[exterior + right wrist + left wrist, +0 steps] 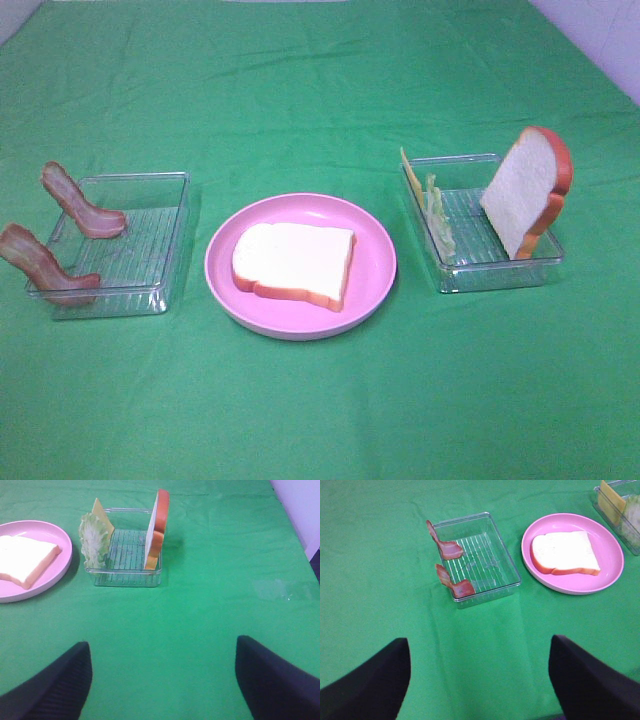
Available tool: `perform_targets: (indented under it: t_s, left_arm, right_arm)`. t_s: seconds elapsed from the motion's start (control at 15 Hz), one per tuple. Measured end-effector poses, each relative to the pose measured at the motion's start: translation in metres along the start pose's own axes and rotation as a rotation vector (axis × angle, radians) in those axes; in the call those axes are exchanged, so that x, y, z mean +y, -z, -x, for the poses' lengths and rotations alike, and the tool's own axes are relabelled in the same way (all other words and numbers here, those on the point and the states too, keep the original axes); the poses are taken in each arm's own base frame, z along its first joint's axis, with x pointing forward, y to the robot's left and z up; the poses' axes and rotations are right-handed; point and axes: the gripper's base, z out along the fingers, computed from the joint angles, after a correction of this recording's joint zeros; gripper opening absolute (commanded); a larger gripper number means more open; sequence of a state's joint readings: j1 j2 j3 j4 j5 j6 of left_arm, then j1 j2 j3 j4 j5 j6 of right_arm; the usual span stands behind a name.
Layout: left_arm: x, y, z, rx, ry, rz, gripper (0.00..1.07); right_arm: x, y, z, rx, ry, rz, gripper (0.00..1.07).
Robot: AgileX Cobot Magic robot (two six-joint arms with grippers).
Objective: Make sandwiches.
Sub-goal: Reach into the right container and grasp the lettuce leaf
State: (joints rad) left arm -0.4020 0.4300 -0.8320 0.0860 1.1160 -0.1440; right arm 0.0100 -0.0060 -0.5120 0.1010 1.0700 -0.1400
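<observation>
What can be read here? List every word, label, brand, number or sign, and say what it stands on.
None: no word, label, brand, number or sign shows in any view.
The plate, left tray, right tray, flat bread, upright bread, bacon, cheese, lettuce and cloth are all plain.

left fingers (370,682): pair of plain matte black slabs, broad, smooth-looking, with rounded tips. right fingers (52,685): same black and same rounded outline, with a fine ribbed texture showing on the surface. only the wrist cams catch any of the body.
</observation>
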Motion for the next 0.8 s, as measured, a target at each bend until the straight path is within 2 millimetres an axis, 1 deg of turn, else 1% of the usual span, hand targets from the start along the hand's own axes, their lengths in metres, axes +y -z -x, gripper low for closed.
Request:
perform_targets:
  t_s: [0.13, 0.2, 0.27, 0.33, 0.4, 0.47, 0.53, 0.6, 0.67, 0.8]
  left_arm:
    - [0.003, -0.007, -0.036, -0.001, -0.053, 0.0, 0.73]
    - [0.004, -0.009, -0.044, 0.0, -0.064, 0.0, 0.73]
    - [0.006, -0.016, -0.07, 0.002, -0.088, -0.006, 0.73]
    - [0.005, -0.019, -0.081, -0.005, -0.087, -0.021, 0.73]
    - [0.006, -0.017, -0.086, -0.029, -0.084, -0.027, 0.73]
    - [0.006, -0.014, -0.087, -0.076, -0.084, -0.031, 0.73]
    - [0.006, -0.014, -0.088, -0.094, -0.084, -0.032, 0.73]
    - [0.006, -0.015, -0.089, -0.094, -0.084, -0.032, 0.73]
    - [0.006, -0.016, -0.09, -0.09, -0.085, -0.032, 0.73]
    - [0.006, -0.016, -0.09, -0.089, -0.084, -0.033, 0.73]
  right_arm:
    - [0.0, 0.0, 0.0, 0.0, 0.0, 0.0, 0.75]
    - [0.0, 0.0, 0.0, 0.0, 0.0, 0.0, 0.75]
    - [0.0, -0.001, 0.001, 0.011, -0.001, 0.001, 0.75]
    - [-0.001, -0.005, 0.003, 0.036, -0.003, 0.004, 0.75]
    - [-0.001, -0.009, 0.006, 0.069, -0.007, 0.006, 0.75]
    - [-0.002, -0.014, 0.009, 0.111, -0.011, 0.01, 0.75]
    - [-0.004, -0.022, 0.014, 0.169, -0.016, 0.015, 0.75]
    - [-0.004, -0.025, 0.016, 0.187, -0.018, 0.016, 0.75]
    - [-0.006, -0.034, 0.025, 0.212, -0.024, 0.017, 0.75]
    - [-0.011, -0.055, 0.046, 0.21, -0.034, 0.01, 0.75]
